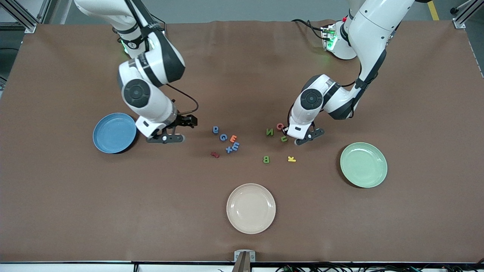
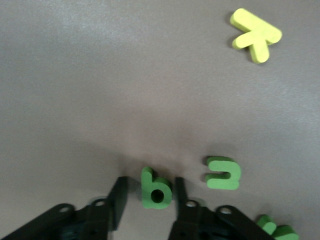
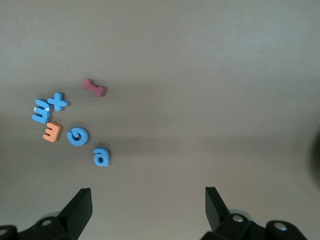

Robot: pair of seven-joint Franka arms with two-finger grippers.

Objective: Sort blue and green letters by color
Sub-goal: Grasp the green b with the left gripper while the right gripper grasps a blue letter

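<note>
Green letters: four olive-green foam letters lie toward the left arm's end of the table. An "N" [image 1: 269, 132] and a "B" [image 1: 266, 159] lie in the open; a "u"-like one [image 1: 283, 139] sits at the left gripper's edge in the front view. A "b" [image 2: 155, 190] lies between the left fingers in the left wrist view.
Blue letters: four cluster mid-table, an "a" [image 1: 215, 130], a "G" [image 1: 223, 137], a small "m" or "E" shape [image 1: 235, 145] and an "x" [image 1: 229, 150].
Other letters: an orange "E" [image 1: 233, 138] touches the blue cluster, a dark red piece [image 1: 214, 154] lies nearer the camera, a red "G"-like letter [image 1: 280, 126] is half hidden by the left gripper, and a yellow "K" [image 1: 291, 159] lies beside the "B".
Hidden: a further green letter [image 2: 278, 231] is cut off at the left wrist view's edge.
Left gripper [image 1: 291, 139]: low on the table, jaws narrow, pads just beside the "b" on each side; contact unclear.
Right gripper [image 1: 166, 138]: well above the table between the blue plate [image 1: 114, 133] and the blue cluster, jaws wide, holding nothing.
Plates: a green plate [image 1: 363, 164] at the left arm's end, a cream plate [image 1: 251, 208] nearest the camera.
</note>
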